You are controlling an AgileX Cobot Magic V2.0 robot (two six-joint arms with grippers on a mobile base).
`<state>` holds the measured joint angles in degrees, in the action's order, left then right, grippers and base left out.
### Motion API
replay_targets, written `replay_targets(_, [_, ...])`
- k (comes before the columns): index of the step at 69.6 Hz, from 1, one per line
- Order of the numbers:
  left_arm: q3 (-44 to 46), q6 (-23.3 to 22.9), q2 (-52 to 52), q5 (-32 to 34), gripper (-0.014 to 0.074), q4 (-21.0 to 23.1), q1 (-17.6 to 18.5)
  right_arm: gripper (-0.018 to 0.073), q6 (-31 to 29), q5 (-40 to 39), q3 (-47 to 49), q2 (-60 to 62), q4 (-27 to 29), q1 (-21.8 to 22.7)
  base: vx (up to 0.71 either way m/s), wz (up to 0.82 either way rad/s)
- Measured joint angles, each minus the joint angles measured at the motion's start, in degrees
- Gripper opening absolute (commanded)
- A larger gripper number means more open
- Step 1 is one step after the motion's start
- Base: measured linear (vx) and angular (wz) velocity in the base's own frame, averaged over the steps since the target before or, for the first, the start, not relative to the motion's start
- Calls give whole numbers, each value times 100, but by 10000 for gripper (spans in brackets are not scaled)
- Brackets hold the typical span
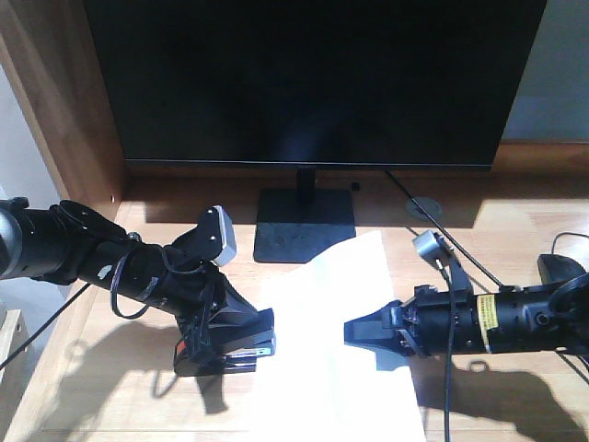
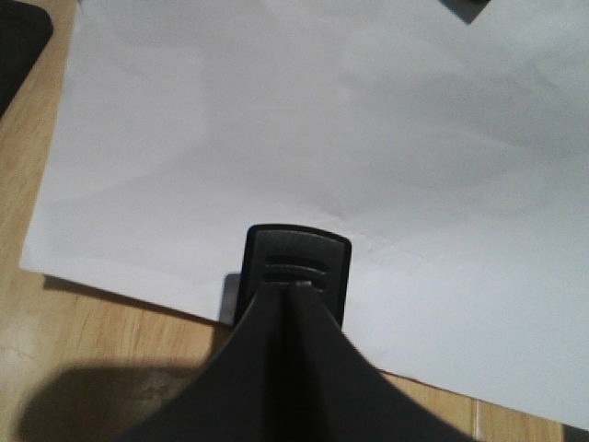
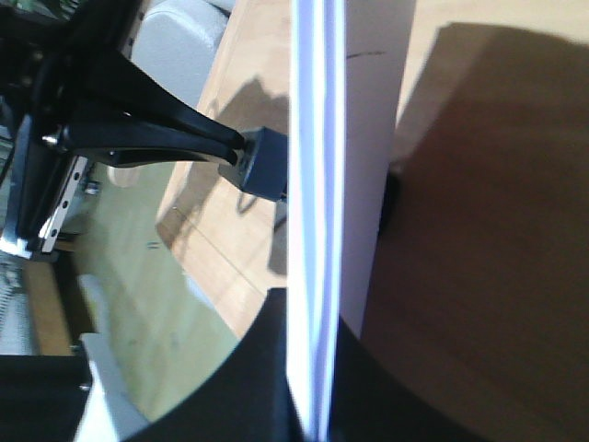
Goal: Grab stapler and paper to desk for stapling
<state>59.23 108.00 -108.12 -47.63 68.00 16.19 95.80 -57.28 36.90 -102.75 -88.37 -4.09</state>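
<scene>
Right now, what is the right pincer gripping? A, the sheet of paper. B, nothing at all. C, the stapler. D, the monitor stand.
A: the right pincer is closed on one edge of the paper, which the right wrist view shows edge-on between its fingers; the stapler is at the sheet's opposite edge.

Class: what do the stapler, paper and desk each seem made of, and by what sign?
Stapler: likely matte black plastic, with a silvery metal-looking channel. Paper: thin white sheet, faintly creased. Desk: light wood or wood veneer, visible grain.
</scene>
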Motion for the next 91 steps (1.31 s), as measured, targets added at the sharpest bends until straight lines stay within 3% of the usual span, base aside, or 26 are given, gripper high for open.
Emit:
replay_targets(33, [0, 0, 0, 0, -6, 0, 0, -3, 15, -303, 27, -762, 1100, 0, 0, 0])
replay_targets(91, [0, 0, 0, 0, -6, 0, 0, -3, -156, -447, 27, -1160, 1599, 0, 0, 0])
